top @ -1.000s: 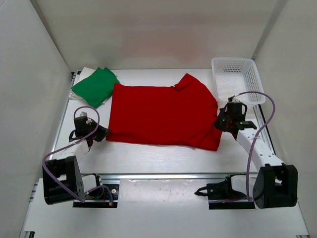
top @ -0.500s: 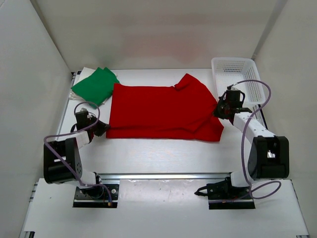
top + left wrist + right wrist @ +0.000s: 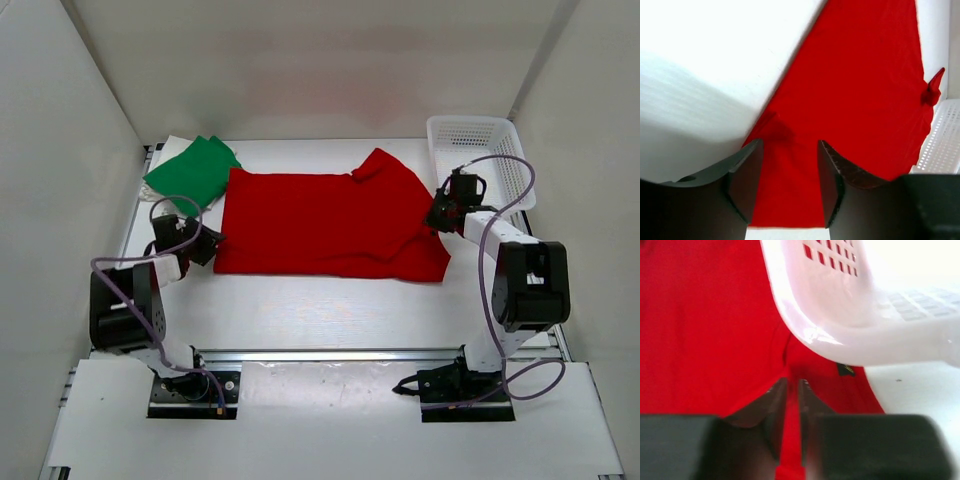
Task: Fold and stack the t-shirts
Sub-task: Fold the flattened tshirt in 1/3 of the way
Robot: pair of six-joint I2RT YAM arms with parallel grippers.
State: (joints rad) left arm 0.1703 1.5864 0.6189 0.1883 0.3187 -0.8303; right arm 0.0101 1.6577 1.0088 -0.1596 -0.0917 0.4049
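Nearest the arm bases, bare table (image 3: 300, 310) lay in front of both claws. The left claw (image 3: 790, 145) sat low at the near-left corner of the red shirt (image 3: 320, 220). Its wrist view settled the question: fingers (image 3: 747, 175) stood well apart, and red cloth lay in the gap between them and ran on ahead of the tips. A small pucker showed in the cloth just past the left finger. Whether the pads touched the cloth could not be told. Over on the other side, the right claw (image 3: 790, 385) was at the shirt's right edge, with its fingers drawn almost together on a thin strip of red. The shirt stretched broad and mostly flat from one claw to the other. A doubled flap lay along its near-right part, close to the right claw, and a sleeve poked out at the far edge. Just beyond the right claw and off to its right was the white mesh basket (image 3: 468, 121). In that wrist view its rim curved close over the red cloth. Farther out from the left claw, ahead and a touch to its left, lay the folded green shirt (image 3: 195, 172), just beside the red shirt's far-left corner.
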